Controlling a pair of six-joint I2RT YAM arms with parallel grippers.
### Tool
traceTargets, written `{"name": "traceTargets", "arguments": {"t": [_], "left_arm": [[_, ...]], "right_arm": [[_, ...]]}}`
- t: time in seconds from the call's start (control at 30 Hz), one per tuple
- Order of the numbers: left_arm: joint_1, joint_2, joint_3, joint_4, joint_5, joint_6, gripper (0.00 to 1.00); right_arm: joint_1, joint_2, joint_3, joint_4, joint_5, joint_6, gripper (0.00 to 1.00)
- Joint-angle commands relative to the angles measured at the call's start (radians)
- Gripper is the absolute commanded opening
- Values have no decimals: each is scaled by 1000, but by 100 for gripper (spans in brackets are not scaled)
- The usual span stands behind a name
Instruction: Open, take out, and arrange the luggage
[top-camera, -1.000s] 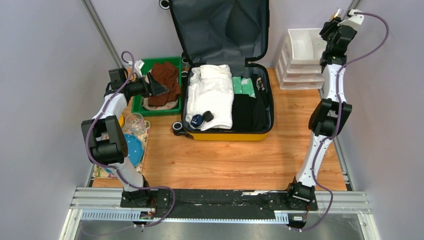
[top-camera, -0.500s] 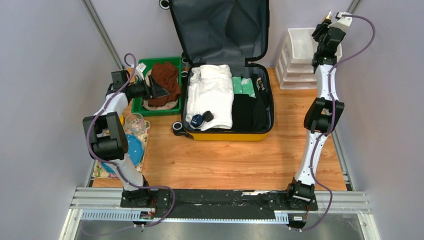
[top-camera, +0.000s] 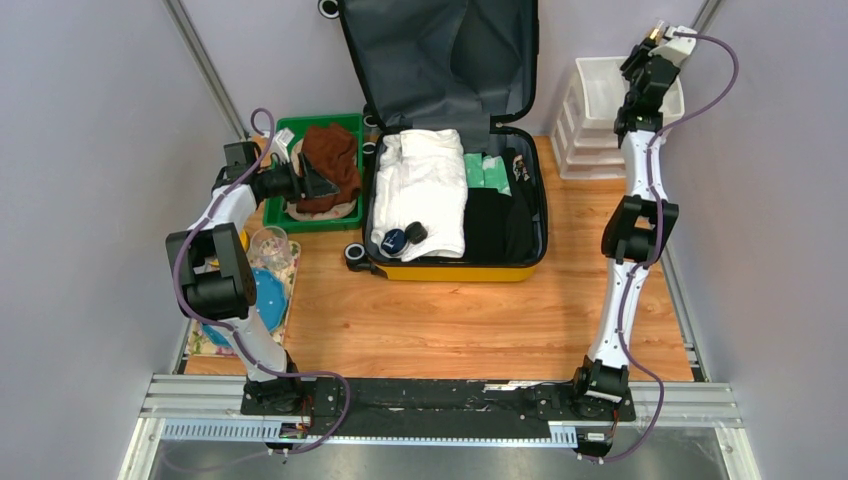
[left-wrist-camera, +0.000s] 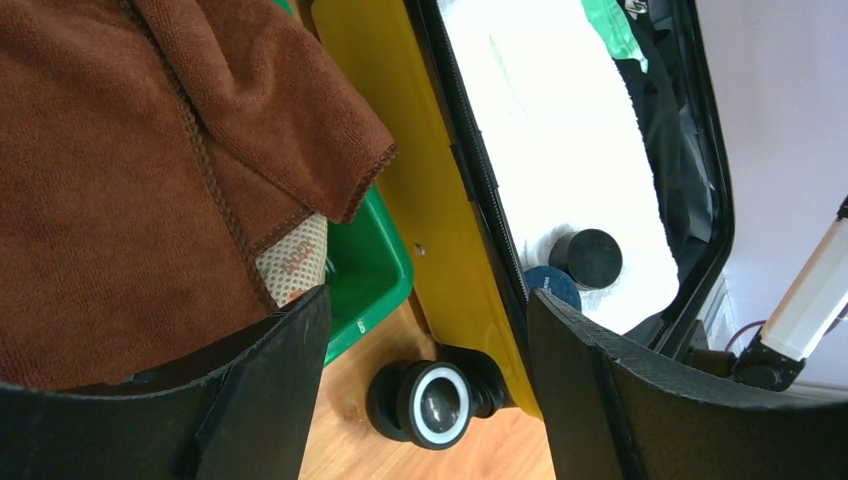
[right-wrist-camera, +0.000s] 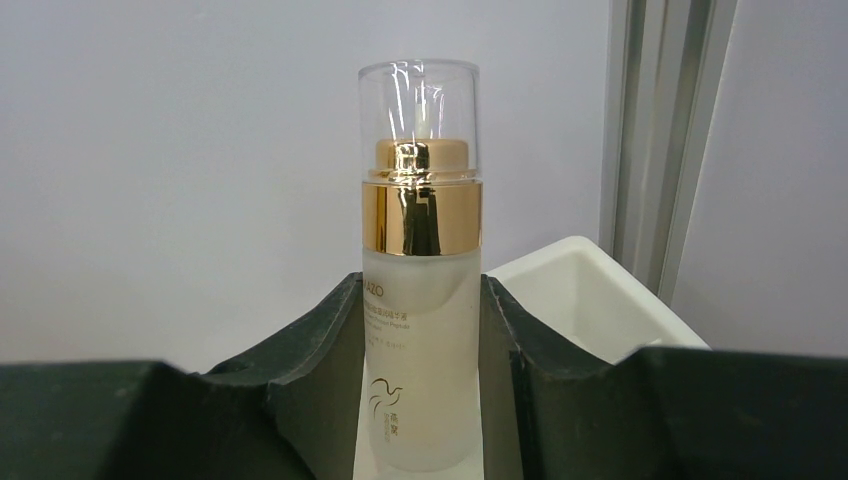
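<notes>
Right gripper (right-wrist-camera: 420, 300): jaws partway closed, clamped on a frosted bottle (right-wrist-camera: 420, 370) with gold collar and clear cap, held upright between both fingers. Raised high at 1 o'clock in the overhead view, above the white drawer unit (top-camera: 598, 105), one white bin just behind the bottle.

Left gripper (left-wrist-camera: 428, 300): jaws spread wide, nothing held. Positioned at 10 o'clock over the right side of the green tray (left-wrist-camera: 375, 270), close over the brown towel (left-wrist-camera: 120, 180) heaped in that tray; contact with the towel impossible to tell.

Luggage (top-camera: 450, 272): at 12 o'clock on the wooden table (top-camera: 450, 330), lying open, yellow shell flat, grey-lined lid standing upright at the far side. Inside, at 9 o'clock, a folded white cloth (top-camera: 420, 180) with a blue round container (top-camera: 395, 241) and a black round container (top-camera: 416, 232) side by side on its near end. At 3 o'clock, a black garment (top-camera: 490, 222), with a green packet (top-camera: 487, 170) behind it. One black wheel (left-wrist-camera: 435, 403) on the table between tray and shell.

Drinking glass (top-camera: 268, 243) and blue plate (top-camera: 268, 295) at 8 o'clock.
</notes>
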Motion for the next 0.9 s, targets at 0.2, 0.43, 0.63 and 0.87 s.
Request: {"name": "traceTargets", "arguments": {"t": [0.2, 0.43, 0.63, 0.87], "left_arm": [[-7, 20, 70, -73, -11, 72, 80], [-9, 40, 99, -88, -18, 80, 80], [-9, 49, 122, -145, -21, 123, 80], [-9, 83, 183, -205, -22, 149, 80]], "right_arm": [[20, 49, 56, 124, 46, -73, 5], [31, 77, 73, 141, 20, -107, 6], [39, 109, 79, 165, 65, -125, 6], [39, 106, 53, 178, 73, -129, 25]]}}
